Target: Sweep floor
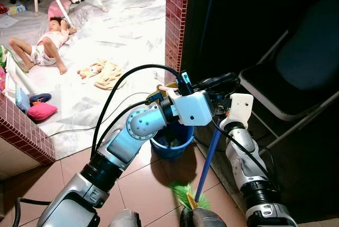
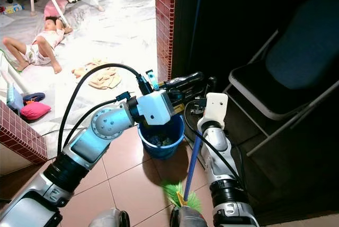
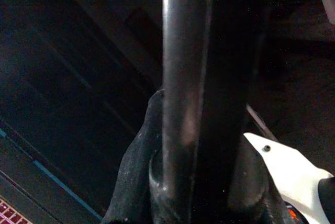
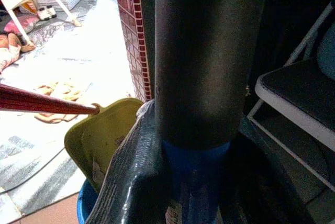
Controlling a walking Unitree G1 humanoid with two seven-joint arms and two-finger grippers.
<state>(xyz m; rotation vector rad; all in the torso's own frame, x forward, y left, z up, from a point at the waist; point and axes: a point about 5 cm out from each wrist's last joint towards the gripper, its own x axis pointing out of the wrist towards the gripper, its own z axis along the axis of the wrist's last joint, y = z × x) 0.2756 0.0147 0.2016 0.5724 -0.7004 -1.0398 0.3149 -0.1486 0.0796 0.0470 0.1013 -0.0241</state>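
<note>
Head views: blue broom handle (image 1: 208, 159) slanted down to green bristles (image 1: 186, 194) on terracotta tile; round blue bucket (image 2: 159, 138) just behind. Left wrist: left gripper (image 3: 193, 182) clamped on dark glossy handle. Right wrist: right gripper (image 4: 196, 182) clamped on smooth cylindrical handle, beside yellow-green plastic dustpan (image 4: 102, 137).

**Item count as observed**

One broom (image 1: 198, 194), one blue bucket (image 1: 170, 142), one yellow dustpan (image 4: 107, 140) and one folding chair (image 1: 296, 86) are recorded. One person (image 1: 45, 46) and two pink cushions (image 1: 41, 111) are noted on the floor.
</note>
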